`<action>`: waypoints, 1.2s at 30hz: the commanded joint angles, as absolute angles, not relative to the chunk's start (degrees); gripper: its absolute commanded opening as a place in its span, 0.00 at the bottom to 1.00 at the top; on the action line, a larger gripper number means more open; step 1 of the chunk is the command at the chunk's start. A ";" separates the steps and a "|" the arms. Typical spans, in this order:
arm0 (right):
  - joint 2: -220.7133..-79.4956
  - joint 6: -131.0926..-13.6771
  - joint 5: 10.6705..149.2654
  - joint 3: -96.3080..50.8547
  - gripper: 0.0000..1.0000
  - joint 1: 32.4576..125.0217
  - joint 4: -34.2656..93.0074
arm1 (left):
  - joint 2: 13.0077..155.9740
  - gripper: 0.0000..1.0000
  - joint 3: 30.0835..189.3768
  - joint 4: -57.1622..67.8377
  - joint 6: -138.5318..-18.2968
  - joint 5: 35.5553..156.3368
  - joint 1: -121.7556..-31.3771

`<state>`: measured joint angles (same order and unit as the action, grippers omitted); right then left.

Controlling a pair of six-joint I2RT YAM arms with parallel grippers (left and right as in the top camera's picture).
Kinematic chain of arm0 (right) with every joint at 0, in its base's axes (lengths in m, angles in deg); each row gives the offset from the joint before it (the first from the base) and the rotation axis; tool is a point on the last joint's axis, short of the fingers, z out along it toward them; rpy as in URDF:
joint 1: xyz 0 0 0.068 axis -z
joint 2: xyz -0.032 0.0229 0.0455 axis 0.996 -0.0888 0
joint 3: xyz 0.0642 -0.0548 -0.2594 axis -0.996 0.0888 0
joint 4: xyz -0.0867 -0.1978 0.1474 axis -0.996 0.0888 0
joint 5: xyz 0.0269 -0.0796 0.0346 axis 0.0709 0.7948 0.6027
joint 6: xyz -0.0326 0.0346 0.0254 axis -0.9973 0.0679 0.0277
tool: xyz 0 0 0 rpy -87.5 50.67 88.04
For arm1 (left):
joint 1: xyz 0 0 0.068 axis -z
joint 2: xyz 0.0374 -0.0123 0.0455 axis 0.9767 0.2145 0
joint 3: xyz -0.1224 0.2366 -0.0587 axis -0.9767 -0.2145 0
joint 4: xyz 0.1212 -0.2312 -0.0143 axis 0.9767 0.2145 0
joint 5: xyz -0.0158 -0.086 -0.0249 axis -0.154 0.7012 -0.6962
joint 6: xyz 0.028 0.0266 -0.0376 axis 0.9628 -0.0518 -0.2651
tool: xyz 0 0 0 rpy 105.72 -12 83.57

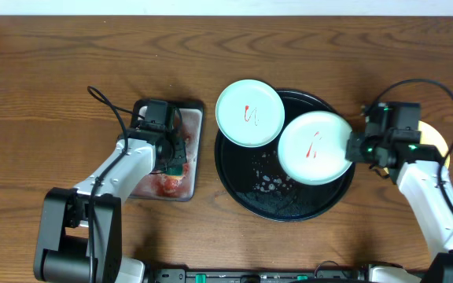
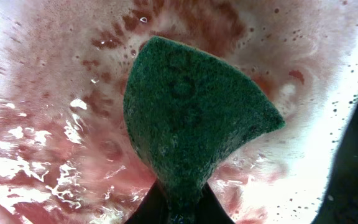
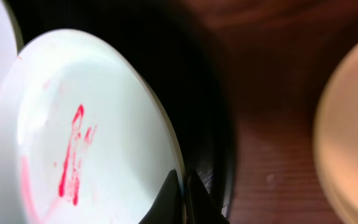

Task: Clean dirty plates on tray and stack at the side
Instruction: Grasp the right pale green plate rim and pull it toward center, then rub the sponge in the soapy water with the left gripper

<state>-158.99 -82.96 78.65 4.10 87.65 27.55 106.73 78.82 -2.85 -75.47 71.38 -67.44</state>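
The round black tray (image 1: 246,189) lies at centre. A mint-white plate (image 1: 248,114) with a red smear rests on its upper-left rim. A second mint-white plate (image 1: 314,147) with a red smear is tilted over the tray's right side; my right gripper (image 1: 355,148) is shut on its right rim, as the right wrist view (image 3: 182,190) shows with the plate (image 3: 73,130). The pale yellow plate (image 1: 437,140) lies on the table at far right, partly hidden by the right arm. My left gripper (image 1: 176,161) is shut on a green sponge (image 2: 191,112) in the sponge tray.
The rectangular sponge tray (image 1: 195,126) at the left holds reddish foamy water (image 2: 55,143). Soap bubbles lie on the black tray's floor (image 1: 270,185). Cables trail from both arms over the wooden table (image 1: 53,94).
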 commanded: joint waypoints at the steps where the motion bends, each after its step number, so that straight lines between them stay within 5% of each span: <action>1: -160.04 -82.05 78.08 6.00 0.01 84.87 27.63 | 107.34 0.07 76.97 -2.17 -74.78 70.83 -67.68; 18: -166.92 -82.02 77.92 12.71 0.01 78.05 17.49 | 86.29 0.08 77.56 1.55 -75.10 78.99 -67.68; 36: -168.08 -82.05 77.92 12.98 0.01 78.05 16.90 | 83.50 0.07 77.56 -0.49 -76.52 84.43 -67.68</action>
<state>-167.05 -82.33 78.34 12.30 78.77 16.86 84.33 77.88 -0.05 -76.44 83.49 -67.44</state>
